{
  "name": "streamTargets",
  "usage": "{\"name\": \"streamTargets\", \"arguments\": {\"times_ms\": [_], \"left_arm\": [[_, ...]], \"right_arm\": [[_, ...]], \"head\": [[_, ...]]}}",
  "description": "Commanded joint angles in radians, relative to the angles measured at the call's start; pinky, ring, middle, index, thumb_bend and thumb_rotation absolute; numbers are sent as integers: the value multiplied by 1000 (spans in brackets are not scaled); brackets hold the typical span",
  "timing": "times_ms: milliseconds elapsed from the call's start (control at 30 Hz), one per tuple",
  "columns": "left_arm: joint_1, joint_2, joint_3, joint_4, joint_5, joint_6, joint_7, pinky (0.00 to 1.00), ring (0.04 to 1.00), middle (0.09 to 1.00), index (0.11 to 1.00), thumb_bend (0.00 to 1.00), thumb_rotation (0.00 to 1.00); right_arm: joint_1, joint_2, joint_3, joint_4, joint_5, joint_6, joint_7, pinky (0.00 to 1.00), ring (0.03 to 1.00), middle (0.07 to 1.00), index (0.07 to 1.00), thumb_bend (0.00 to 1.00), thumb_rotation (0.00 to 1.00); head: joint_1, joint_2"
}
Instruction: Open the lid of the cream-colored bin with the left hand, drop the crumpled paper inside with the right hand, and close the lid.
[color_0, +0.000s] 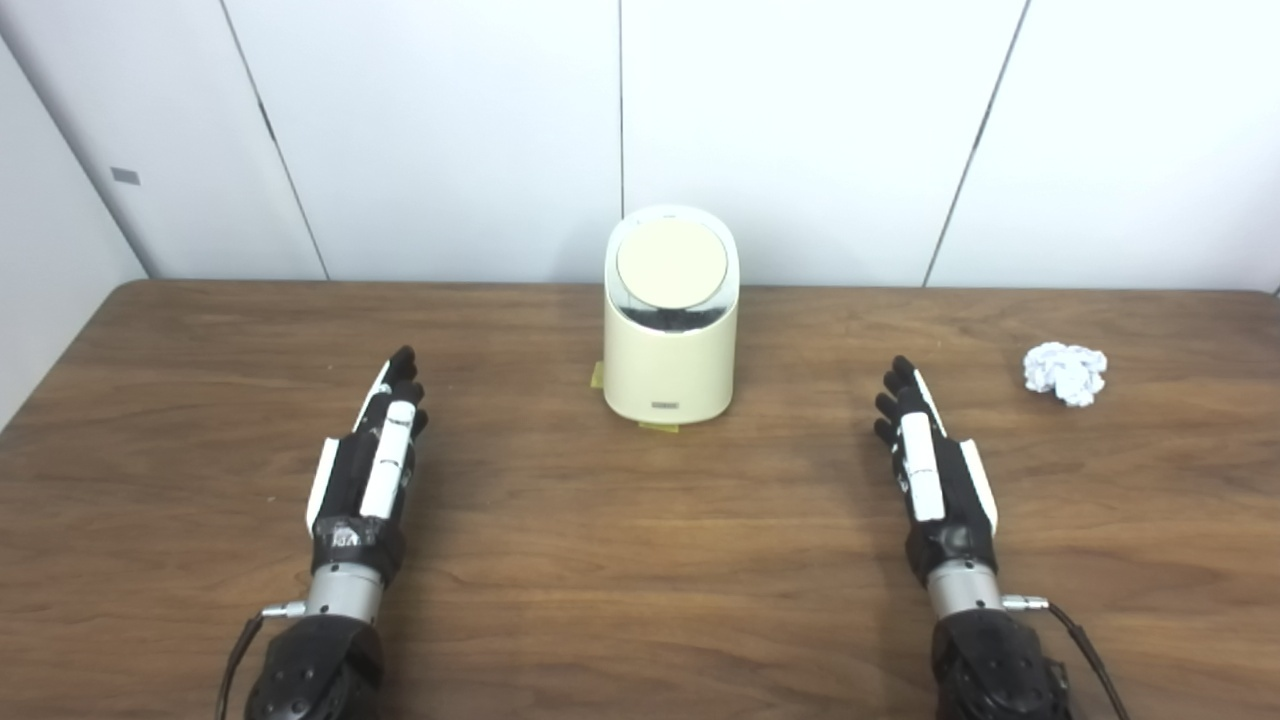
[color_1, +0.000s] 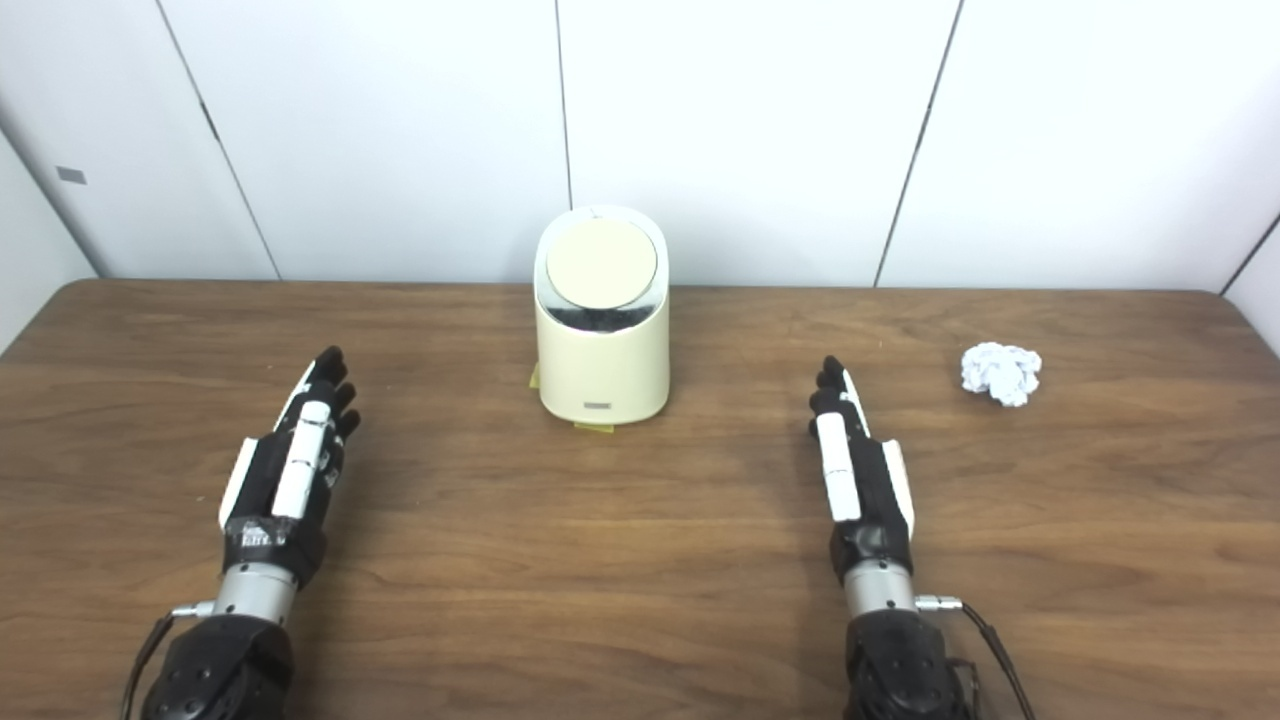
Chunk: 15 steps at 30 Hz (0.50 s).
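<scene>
A cream-colored bin (color_0: 671, 350) stands upright at the middle back of the wooden table (color_0: 640, 560), its round lid (color_0: 671, 264) down over the tilted top. A crumpled white paper ball (color_0: 1066, 372) lies at the right back of the table. My left hand (color_0: 372, 450) rests low over the table to the left of the bin, fingers stretched out, holding nothing. On the other side my right hand (color_0: 926, 458) lies the same way, between the bin and the paper, apart from both.
Small yellow tape marks (color_0: 660, 427) show at the bin's base. White wall panels (color_0: 640, 130) rise just behind the table's far edge. Bare wood lies between the two hands and in front of the bin.
</scene>
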Motion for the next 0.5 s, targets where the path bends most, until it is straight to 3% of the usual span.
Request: {"name": "streamTargets", "arguments": {"times_ms": [0,200,267,467], "left_arm": [[-47,12,-4,-12,5,-7,-7,1000,1000,1000,1000,493,740],[-57,10,-13,-31,42,35,11,1000,1000,1000,1000,565,621],[-66,13,-19,-41,64,57,18,1000,996,988,1000,639,573],[-140,23,-41,-73,141,133,37,1000,990,967,982,736,438]], "right_arm": [[-24,4,-3,-41,4,-6,-4,964,967,973,969,584,1000],[-23,2,-6,-44,8,-4,-2,955,963,973,965,584,1000],[-25,0,-8,-40,8,-5,-2,955,961,969,962,579,1000],[-23,-6,-12,-22,21,-20,7,959,958,971,968,553,1000]], "head": [[0,0],[12,-2],[19,-6],[39,-30]]}}
